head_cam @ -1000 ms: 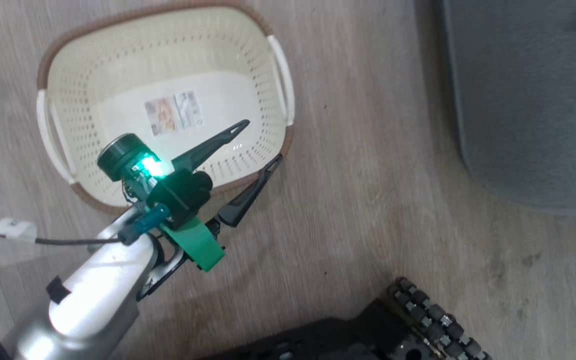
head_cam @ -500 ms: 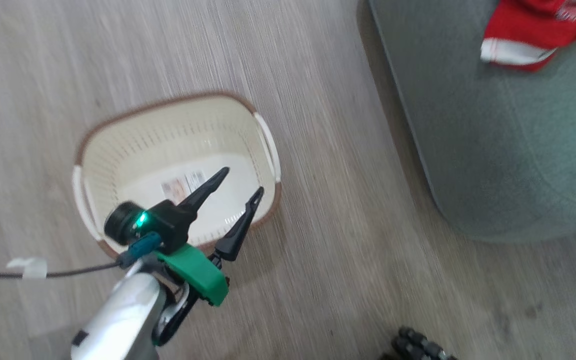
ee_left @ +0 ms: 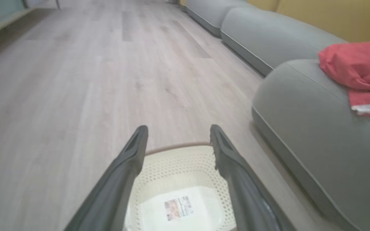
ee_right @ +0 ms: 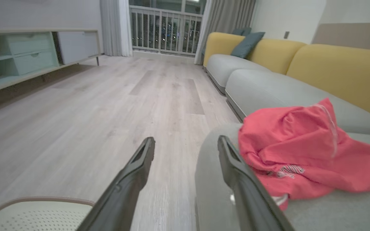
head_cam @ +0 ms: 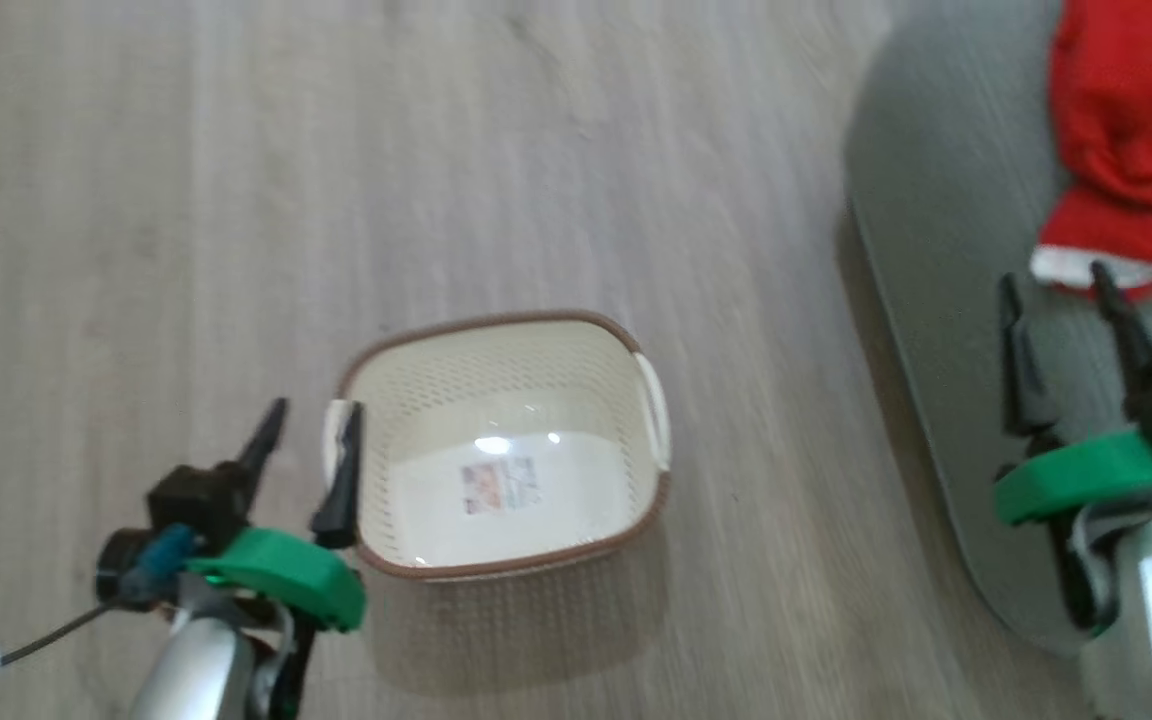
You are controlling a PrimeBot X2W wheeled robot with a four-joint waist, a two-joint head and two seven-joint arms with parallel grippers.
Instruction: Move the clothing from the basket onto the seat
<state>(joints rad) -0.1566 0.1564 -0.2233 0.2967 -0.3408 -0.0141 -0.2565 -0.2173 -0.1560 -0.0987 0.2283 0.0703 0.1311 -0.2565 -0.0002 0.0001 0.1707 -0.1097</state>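
Observation:
The red clothing (head_cam: 1126, 140) with white trim lies crumpled on the grey seat (head_cam: 936, 260) at the right; the clothing (ee_right: 297, 150) and seat (ee_right: 217, 160) also show in the right wrist view, and the clothing (ee_left: 358, 67) on the seat (ee_left: 303, 106) in the left wrist view. The cream basket (head_cam: 626, 370) with a brown rim stands on the floor, holding just a label (head_cam: 501, 487). My left gripper (head_cam: 311, 418) is open, one finger over the basket's left handle. My right gripper (head_cam: 1054, 283) is open above the seat's edge, just short of the clothing.
Pale wood-look floor (head_cam: 336, 180) stretches all around the basket. In the right wrist view a long sofa with yellow backs (ee_right: 332, 70) runs behind the seat, a low cabinet (ee_right: 18, 57) lines the left wall, and a balcony railing (ee_right: 162, 29) stands at the far end.
The head camera has swung, so the basket now sits lower and more central. My left gripper has drawn back to the basket's left handle, and my right gripper has come into view.

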